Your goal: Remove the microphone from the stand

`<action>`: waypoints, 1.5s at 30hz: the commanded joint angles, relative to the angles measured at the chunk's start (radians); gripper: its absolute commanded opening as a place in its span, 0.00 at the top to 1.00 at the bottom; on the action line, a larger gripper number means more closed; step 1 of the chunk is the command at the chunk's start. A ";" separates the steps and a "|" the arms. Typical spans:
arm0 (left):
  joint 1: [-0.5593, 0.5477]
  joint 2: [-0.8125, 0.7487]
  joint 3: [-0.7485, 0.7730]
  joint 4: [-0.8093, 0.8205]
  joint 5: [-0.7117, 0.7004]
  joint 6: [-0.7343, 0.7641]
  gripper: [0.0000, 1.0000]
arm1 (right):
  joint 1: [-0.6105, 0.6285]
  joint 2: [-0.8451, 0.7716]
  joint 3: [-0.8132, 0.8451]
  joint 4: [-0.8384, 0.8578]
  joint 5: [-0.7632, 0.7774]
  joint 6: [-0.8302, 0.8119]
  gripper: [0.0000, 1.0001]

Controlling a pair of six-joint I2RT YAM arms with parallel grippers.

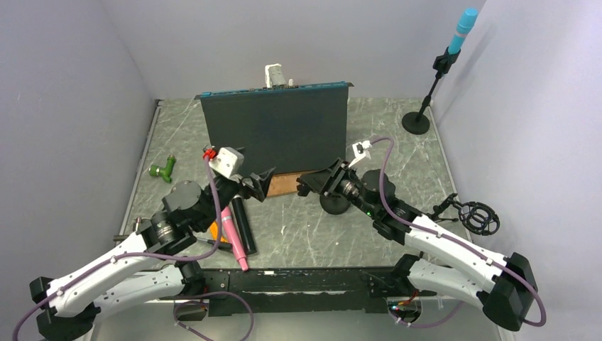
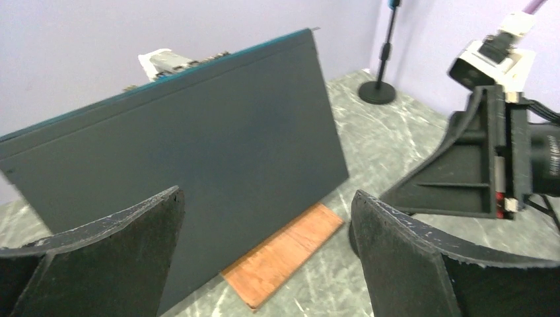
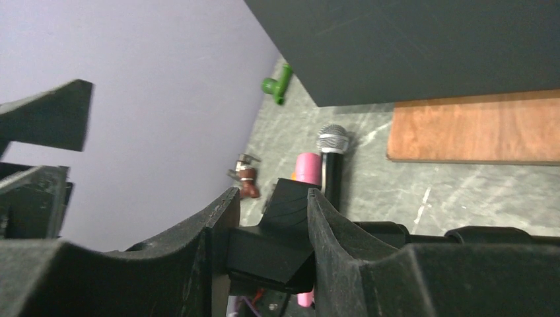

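The left tool (image 2: 267,198) hung wide open and empty above the tabletop (image 1: 397,153), facing the dark upright panel (image 2: 198,145). The right tool (image 3: 271,198) was closed partway on the stand's black clip (image 3: 280,221), above its round base (image 1: 334,206). The black microphone (image 3: 332,168) lay flat on the tabletop, just beside a pink microphone (image 3: 306,168), near the left arm.

Upright dark panel (image 1: 275,126) mid-table — a stand with a blue microphone to its right
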 commanded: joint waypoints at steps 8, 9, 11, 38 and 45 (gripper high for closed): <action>-0.010 0.172 0.143 -0.145 0.385 -0.355 0.01 | -0.184 -0.185 -0.193 0.038 -0.253 0.152 1.00; -0.010 0.179 0.133 -0.138 0.399 -0.385 0.01 | -0.201 -0.199 -0.197 0.005 -0.244 0.138 1.00; -0.010 0.187 0.102 -0.114 0.434 -0.437 0.01 | -0.235 -0.207 -0.197 -0.052 -0.239 0.097 1.00; 0.219 0.757 0.159 0.340 1.086 -0.947 0.01 | -0.456 -0.256 -0.316 -0.373 -0.129 -0.111 1.00; 0.220 0.694 0.201 0.148 0.984 -0.767 0.01 | -0.468 -0.237 -0.260 -0.358 -0.179 -0.151 1.00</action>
